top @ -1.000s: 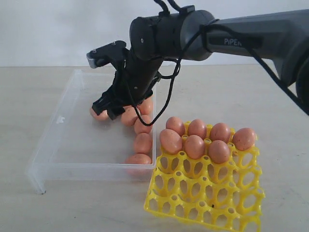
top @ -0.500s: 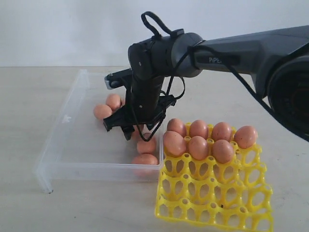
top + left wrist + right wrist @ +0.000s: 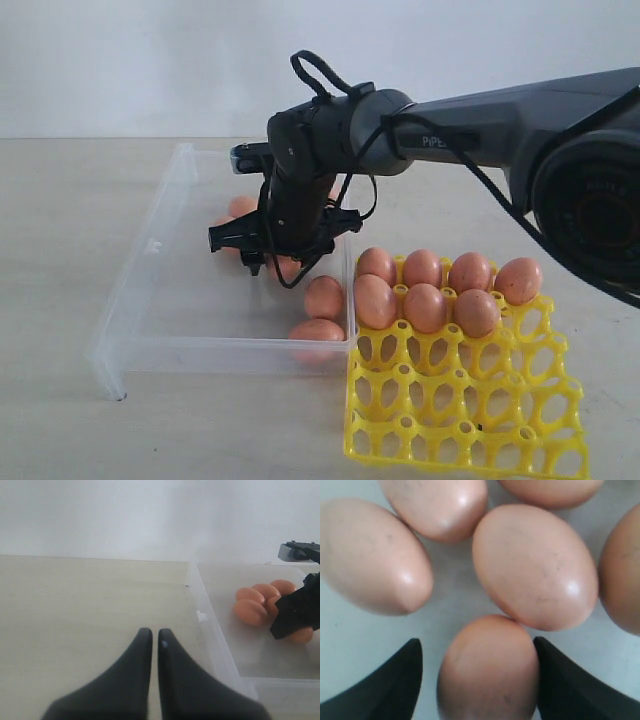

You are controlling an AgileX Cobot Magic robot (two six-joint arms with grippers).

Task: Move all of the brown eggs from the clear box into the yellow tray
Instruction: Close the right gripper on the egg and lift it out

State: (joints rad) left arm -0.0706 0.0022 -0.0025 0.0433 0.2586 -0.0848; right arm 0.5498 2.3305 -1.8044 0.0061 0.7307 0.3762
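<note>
Looks like the right jaws sit part open either side of one of the brown eggs (image 3: 489, 672) in the clear box (image 3: 150, 250), left jaws pinched shut on nothing; they're smooth, light and crackable, so I'd squeeze gently across the fat middle.

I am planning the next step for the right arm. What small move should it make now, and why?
Probably close the right gripper gently on the brown egg between its jaws: they stand open on either side of it, low in the clear box, so the egg seems framed for a grasp.
</note>
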